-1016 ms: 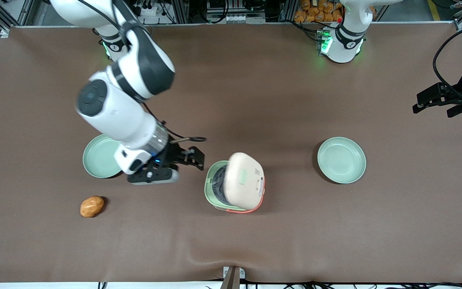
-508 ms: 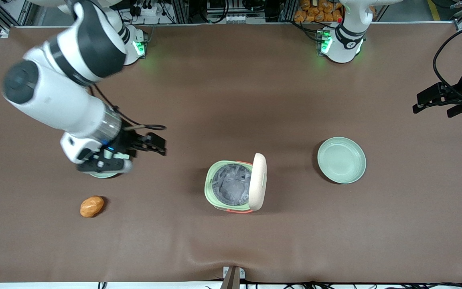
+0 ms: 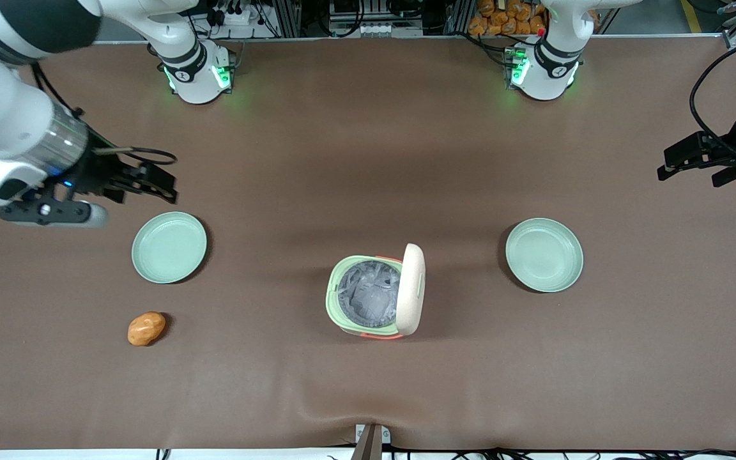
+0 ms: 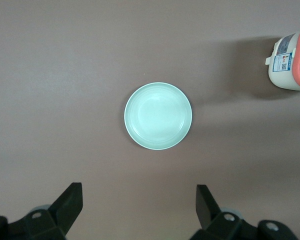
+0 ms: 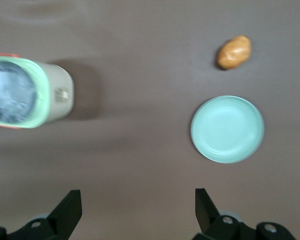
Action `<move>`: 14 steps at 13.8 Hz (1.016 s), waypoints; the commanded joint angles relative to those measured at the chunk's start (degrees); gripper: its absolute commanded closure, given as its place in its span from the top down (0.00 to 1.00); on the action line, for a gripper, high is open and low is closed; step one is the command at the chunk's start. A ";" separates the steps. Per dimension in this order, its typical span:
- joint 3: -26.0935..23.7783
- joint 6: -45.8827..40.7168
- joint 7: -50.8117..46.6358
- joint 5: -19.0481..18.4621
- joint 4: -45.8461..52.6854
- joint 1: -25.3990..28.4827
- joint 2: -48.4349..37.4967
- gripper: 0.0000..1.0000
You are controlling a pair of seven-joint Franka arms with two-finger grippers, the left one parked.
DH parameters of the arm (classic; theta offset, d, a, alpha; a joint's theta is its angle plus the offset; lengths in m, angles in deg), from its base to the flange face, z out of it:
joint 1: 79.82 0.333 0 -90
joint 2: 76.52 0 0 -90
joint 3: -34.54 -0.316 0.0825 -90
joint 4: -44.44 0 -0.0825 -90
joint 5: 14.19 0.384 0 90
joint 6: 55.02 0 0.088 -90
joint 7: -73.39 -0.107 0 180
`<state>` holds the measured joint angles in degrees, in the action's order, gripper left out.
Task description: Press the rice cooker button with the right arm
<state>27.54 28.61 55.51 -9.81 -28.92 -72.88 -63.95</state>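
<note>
Rice cooker [image 3: 373, 295] standing near the middle of the table [image 3: 368, 396], lid [image 3: 411, 289] swung fully up on its hinge, grey pot [image 3: 368, 299] exposed inside the pale green rim. In the right wrist view, a small latch-like button [image 5: 63, 95] visible on the cream side wall just below the rim. Lid-up condition consistent with the press already made; task judged complete or nearly so.

Right arm [image 3: 4, 108] positioned high, toward the working arm's end of the table. Gripper [image 3: 151, 182] hanging above bare cloth, well apart from the cooker, fingers spread wide with nothing between them; both fingers seen parted in the right wrist view.

Other items: one mint-green plate [image 3: 169, 247] near the gripper and closer to the front camera than it; orange-brown potato [image 3: 146, 328] nearer the camera again; second plate [image 3: 544, 255] toward the parked arm's end.

Risks noted:
- Raised lid top-heavy on a light body; any return pass clipping the lid edge likely to tip or shift the cooker.
- Low sweep over the near plate liable to catch its rim and skid it into the potato.
- Looped cable [image 3: 151, 153] at the wrist trailing close to the fingers; possible snag if lowered among objects.
- Second press pointless if the lid counts as the finished state.
</note>
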 commanded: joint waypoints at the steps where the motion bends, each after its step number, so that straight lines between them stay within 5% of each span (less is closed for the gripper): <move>1: 2.14 -1.88 2.49 -0.78 -2.48 -1.40 -3.60 1.00; 5: 8.22 -4.34 13.55 -1.21 -2.40 -1.31 -4.84 1.00; 14: 12.01 -7.78 15.24 -2.89 -3.45 -1.31 -4.75 1.00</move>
<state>39.70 20.46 70.05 -11.29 -30.51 -74.18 -67.30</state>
